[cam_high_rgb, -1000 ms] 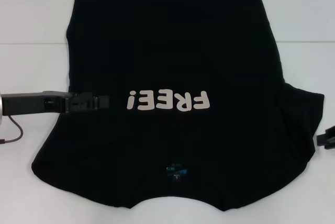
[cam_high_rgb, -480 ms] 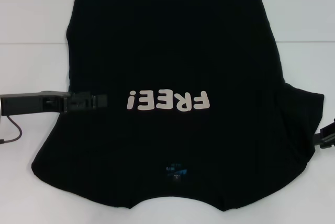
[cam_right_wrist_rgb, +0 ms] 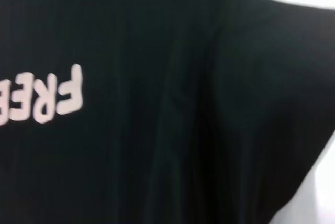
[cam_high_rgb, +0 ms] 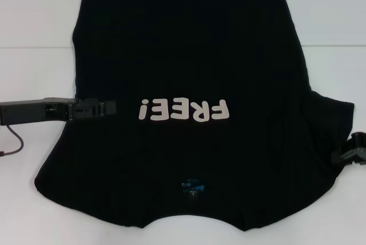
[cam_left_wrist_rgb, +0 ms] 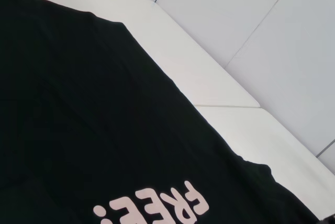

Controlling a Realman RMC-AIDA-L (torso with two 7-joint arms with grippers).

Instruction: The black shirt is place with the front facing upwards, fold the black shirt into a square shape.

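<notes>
Left gripper (cam_high_rgb: 107, 107) over black shirt (cam_high_rgb: 189, 44)

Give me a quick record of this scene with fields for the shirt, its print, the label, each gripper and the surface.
shirt: the black shirt lies flat, front up, collar toward the robot
print: white FREE! print mid-chest
label: blue neck label near the collar
left gripper: left gripper over the shirt's left edge beside the print
right gripper: right gripper at the right sleeve edge
surface: white table
</notes>
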